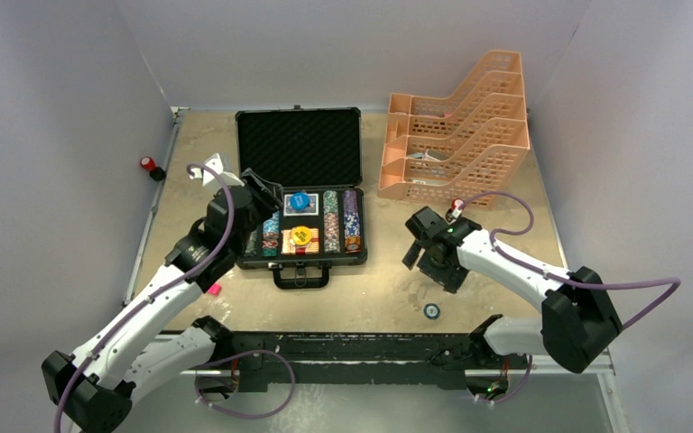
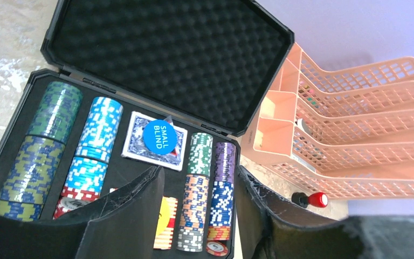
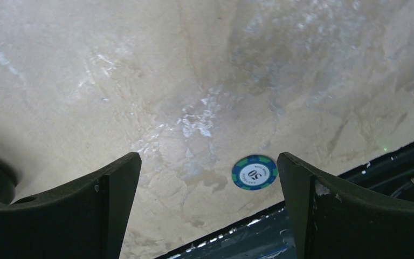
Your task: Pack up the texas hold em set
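Briefcase (image 1: 300, 149), black, lies open at upper centre of the top view on the table (image 1: 370, 298). Its lid stands up, lined with egg-crate foam, and the handle (image 1: 302, 278) faces the bottom of the frame.

The tray holds rows of poker chips (image 1: 331, 221) on edge: green, light blue, red, purple, dark blue. Between the rows is a card deck (image 2: 140, 141) with a blue patterned back and a round blue button (image 2: 159, 137) lying on it. Just below that sits a yellow round button (image 1: 301, 234). One loose chip (image 1: 431, 311), blue-and-green rimmed, lies lower right of centre, well apart from the case, near the table's front edge.

Left gripper (image 1: 254, 191) hangs over the tray's left end. Its wrist view (image 2: 198, 172) shows the fingers spread with nothing between them. Right gripper (image 1: 426, 242) is above bare table, right of the case, fingers wide apart and empty.

Views compared:
- Only the left wrist view gives the button's lettering, SMALL BLIND, the chips' striped edges, and a clear view of a red-capped item (image 2: 312, 199) at the foot of the peach rack (image 2: 356, 108).
- The right wrist view (image 3: 207, 162) shows only a dark corner of the case at its left edge, tabletop and the loose chip (image 3: 254, 172) with its printed white centre, low in the gap between the fingers.
- Only the top view shows both arms, the whole case and a pink marker (image 1: 214, 289) at lower left.
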{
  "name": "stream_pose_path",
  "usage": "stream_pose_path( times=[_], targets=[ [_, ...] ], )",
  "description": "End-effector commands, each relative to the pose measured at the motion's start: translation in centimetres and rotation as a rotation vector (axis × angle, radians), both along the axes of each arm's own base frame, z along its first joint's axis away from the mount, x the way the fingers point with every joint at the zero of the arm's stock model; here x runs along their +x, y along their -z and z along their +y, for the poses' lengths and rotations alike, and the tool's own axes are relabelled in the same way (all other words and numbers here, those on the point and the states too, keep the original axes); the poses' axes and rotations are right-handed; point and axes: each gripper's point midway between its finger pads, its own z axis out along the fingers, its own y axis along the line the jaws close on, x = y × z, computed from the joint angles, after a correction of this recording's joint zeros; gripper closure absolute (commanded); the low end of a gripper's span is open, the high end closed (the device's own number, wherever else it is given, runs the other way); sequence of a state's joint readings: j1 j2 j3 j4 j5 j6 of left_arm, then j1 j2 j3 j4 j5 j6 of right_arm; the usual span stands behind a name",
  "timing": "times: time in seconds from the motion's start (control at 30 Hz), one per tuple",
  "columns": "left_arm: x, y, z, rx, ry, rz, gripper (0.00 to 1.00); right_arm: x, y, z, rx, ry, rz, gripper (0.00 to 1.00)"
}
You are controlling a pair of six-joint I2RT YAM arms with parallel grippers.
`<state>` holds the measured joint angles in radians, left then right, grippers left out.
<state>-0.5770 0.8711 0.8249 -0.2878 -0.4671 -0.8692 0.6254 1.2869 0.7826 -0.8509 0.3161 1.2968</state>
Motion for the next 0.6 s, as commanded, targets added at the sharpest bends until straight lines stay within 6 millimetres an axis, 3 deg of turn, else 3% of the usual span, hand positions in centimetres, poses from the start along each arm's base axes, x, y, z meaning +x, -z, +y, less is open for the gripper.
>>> stream_pose_path(
  times=[0.0, 0.13, 0.23, 0.3, 0.57],
  targets=[
    [0.5, -1.2, -0.5, 0.046, 0.047, -0.047, 0.48, -1.6, -0.3, -1.3, -0.035, 0.177, 0.034, 0.01],
    [0.5, -1.2, -0.3, 0.067, 0.047, -0.052, 0.48, -1.6, 0.0, -0.6, 0.004, 0.252, 0.042, 0.0],
    [0.6, -1.2, 0.0, 0.084, 0.038, -0.059, 0.47, -0.5, 0.0, 1.3, 0.111, 0.305, 0.003, 0.02],
    [0.7, -0.9, 0.1, 0.094, 0.036, -0.064, 0.47, -0.1, 0.0, 1.0, 0.105, 0.36, -0.027, 0.06],
    [1.1, 0.7, 0.1, 0.095, 0.016, -0.035, 0.45, -2.9, 1.9, -0.2, 0.032, 0.587, 0.088, 0.08]
  ],
)
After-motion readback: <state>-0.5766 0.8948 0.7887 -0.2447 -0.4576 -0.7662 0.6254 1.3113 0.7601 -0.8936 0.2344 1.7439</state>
